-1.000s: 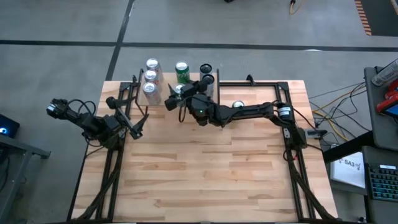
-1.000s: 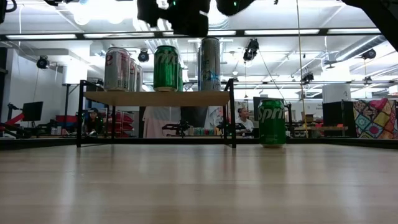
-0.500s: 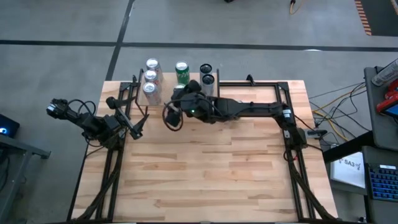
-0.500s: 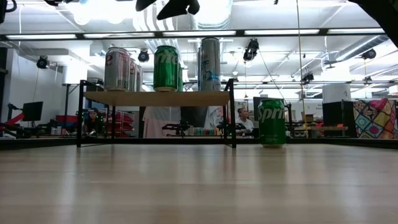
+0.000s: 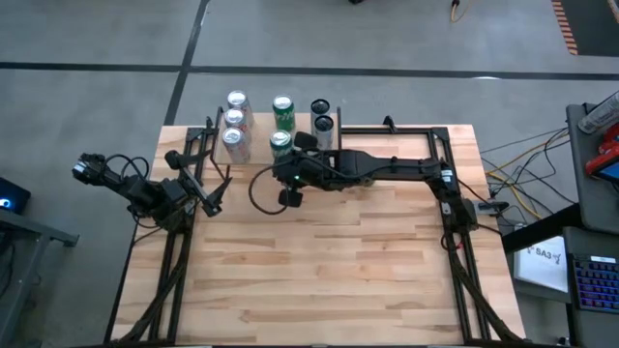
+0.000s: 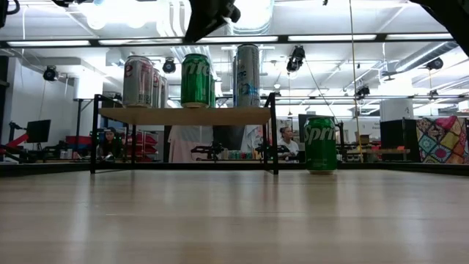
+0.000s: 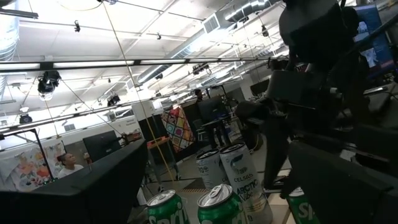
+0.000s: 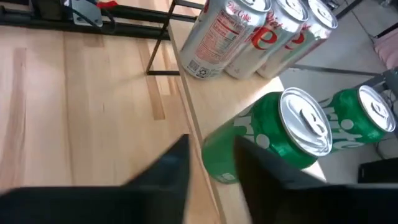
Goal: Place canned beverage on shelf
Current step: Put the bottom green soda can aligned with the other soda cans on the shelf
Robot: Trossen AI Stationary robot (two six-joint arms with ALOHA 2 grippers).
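Target for the next cycle, as I read it: green can [image 6: 320, 144], the only one on the worktop. It stands upright with its long axis vertical, just off the 3 o'clock end of the shelf [image 6: 183, 116] in the low view. In the high view the right arm hides it.

Shelf sits at the worktop's 11 o'clock corner and carries seven cans, all upright.

Right gripper [image 8: 211, 144] hangs over the shelf's front edge, above can height. Jaws stand a narrow gap apart with nothing between them. Front shelf green can [image 8: 273, 137] is just beyond the fingertips, not touched.

Right arm is stretched nearly straight along the back of the worktop, from its 3 o'clock base toward 9. The loose can should lie under that forearm, so roughly 3 o'clock from the jaws. That makes the right arm the nearer one, but it needs to pull back and drop.

Left gripper [image 5: 211, 198] is parked at the worktop's 9 o'clock edge, jaws wide and empty, shelf between it and the can.
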